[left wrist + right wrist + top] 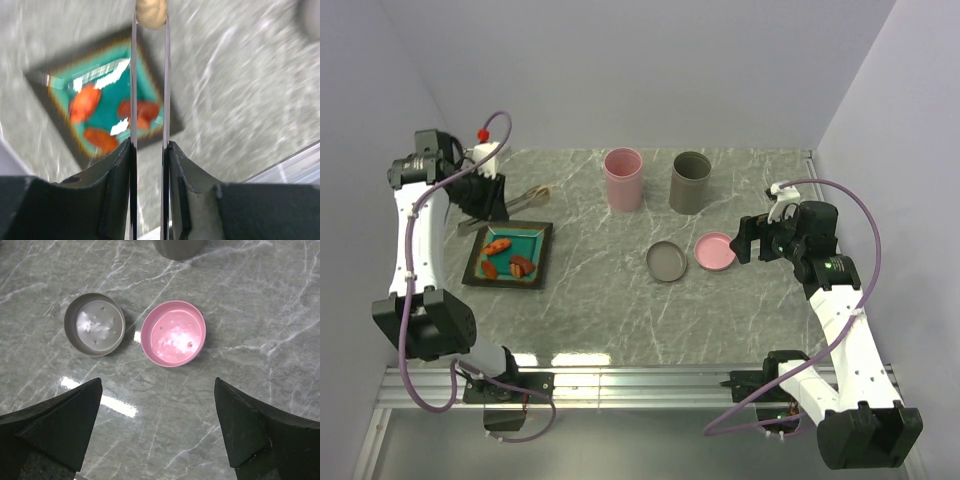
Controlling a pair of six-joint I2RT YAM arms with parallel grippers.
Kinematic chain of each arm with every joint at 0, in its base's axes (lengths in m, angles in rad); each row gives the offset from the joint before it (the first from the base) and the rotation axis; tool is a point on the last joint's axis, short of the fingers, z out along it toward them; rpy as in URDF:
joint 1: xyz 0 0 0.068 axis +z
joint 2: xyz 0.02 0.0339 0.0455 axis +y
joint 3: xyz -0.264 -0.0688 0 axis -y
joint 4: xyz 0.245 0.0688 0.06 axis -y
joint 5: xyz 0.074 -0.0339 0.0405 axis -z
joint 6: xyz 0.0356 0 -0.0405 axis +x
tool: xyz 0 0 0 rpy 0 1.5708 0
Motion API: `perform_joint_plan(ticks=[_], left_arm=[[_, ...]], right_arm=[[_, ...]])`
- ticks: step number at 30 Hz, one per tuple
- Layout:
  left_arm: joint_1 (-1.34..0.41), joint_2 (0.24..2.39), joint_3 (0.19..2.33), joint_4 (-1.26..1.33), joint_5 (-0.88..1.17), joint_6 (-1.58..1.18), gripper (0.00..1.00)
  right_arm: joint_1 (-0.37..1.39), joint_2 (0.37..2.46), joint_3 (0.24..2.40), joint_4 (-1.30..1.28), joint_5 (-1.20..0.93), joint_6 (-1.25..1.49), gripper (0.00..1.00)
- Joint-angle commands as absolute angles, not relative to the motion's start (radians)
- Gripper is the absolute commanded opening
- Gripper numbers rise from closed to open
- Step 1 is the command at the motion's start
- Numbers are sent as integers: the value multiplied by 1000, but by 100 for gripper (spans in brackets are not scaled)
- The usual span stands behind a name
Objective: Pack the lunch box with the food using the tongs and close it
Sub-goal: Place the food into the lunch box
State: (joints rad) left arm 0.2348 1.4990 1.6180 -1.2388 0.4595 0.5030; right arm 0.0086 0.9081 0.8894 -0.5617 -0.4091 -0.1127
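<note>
My left gripper [150,144] is shut on the grey metal tongs [133,75], whose two arms run forward between my fingers. The pale tan ball at their far end is part of the tongs, which hold no food. Under the tongs lies the teal tray [150,75] with orange, red and brown food pieces [84,104]. In the top view the left gripper [485,200] hovers behind the tray [542,232], and the tongs [525,197] point right. The lunch box tubs, pink [624,178] and grey [690,182], stand open. My right gripper [158,382] is open and holds nothing.
A grey lid [94,324] and a pink lid [173,333] lie upturned on the marble table just ahead of the right gripper [745,240]. In the top view they are the grey lid [667,261] and the pink lid [716,251]. Walls close in the table on three sides.
</note>
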Motion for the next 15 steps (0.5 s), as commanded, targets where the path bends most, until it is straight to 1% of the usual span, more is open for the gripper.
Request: perform_joint_plan(ticks=[1,3,6,9,12,15], left_arm=[[146,1546,1753,-1223,563,408,30],[114,1563,1815,-1184,577,356,30],[17,1617,1891,-1135,569,284,30],[-32,1684,1971,-1100,571,224,31],[-77,1739,2037,-1059,607,184,33],[-112,1804,2108,-1031,598,161,36]], right_arm=[[5,914,920,-561,-419,-110,100],[5,917,920,-563,-420,-115,100],[5,920,916,-564,-417,-120,100],[5,919,922,-560,-367,-124,100],[6,904,919,-540,-347,-111,100],[5,890,905,-523,-364,-112,100]])
